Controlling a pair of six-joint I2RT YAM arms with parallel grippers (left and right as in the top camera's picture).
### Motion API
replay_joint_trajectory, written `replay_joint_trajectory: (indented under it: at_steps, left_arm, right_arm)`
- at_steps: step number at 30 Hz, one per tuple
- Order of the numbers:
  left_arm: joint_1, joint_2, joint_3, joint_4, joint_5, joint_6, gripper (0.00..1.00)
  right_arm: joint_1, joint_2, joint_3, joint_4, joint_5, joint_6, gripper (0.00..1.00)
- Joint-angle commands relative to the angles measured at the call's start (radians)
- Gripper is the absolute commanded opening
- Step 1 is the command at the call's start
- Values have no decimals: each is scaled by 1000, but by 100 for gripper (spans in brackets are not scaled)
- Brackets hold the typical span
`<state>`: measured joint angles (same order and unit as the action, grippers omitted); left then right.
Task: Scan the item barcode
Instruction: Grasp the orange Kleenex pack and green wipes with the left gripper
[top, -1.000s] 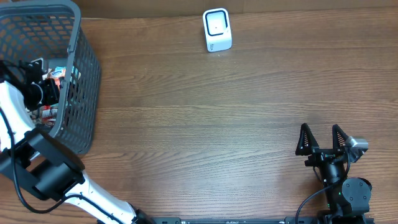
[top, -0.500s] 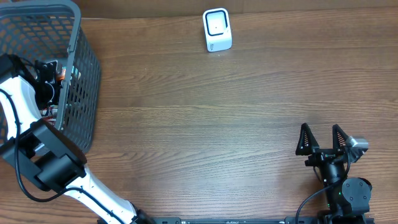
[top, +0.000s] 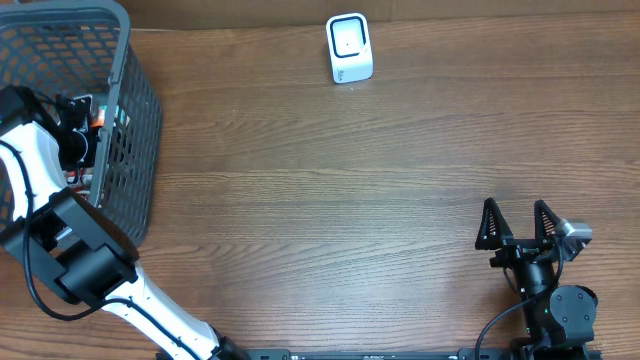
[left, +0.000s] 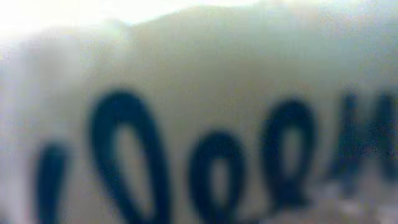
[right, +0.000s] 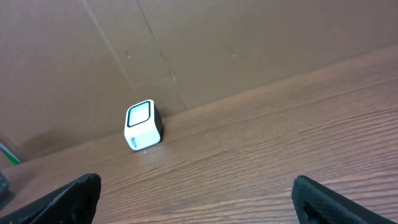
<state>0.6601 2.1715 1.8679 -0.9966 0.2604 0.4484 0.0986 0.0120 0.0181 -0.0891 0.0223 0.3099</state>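
Note:
My left gripper (top: 82, 132) reaches down inside the grey mesh basket (top: 140, 150) at the far left, among packaged items, one with an orange patch (top: 97, 118). The left wrist view is filled by a blurred pale item surface with dark blue lettering (left: 205, 112), pressed close to the camera; my fingers do not show there, so I cannot tell whether they hold it. The white scanner box (top: 349, 48) stands at the table's far edge and appears again as the scanner (right: 143, 125) against the brown wall. My right gripper (top: 518, 222) rests open near the front right, nothing between its fingers (right: 68, 199).
The basket's tall wall (top: 128, 70) surrounds my left gripper on all sides. Brown wooden tabletop (top: 330, 200) stretches between the basket, the scanner and my right arm. A brown cardboard wall (right: 249, 43) rises behind the scanner.
My left arm has shifted toward the table's far edge and deeper among the basket's items, then held almost still. The right arm has not moved.

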Motion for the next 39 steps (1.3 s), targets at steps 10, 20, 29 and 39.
replay_joint_trajectory:
  at_steps: [10,20,29,39]
  left_arm:
    - [-6,-3,15,13,-2,-32,50]
    - [-6,-138,15,24,-5,-113,47]
    - [-6,-383,15,27,-5,-186,48]
    - [-17,-679,15,9,-1,-320,48]
  right_arm:
    - [-5,-9,-10,7,-6,-3,100]
    - [-5,-9,-10,7,-6,-3,100]
    - [-5,-9,-10,7,-6,-3,100]
    - [-5,-9,-10,7,-6,-3,100]
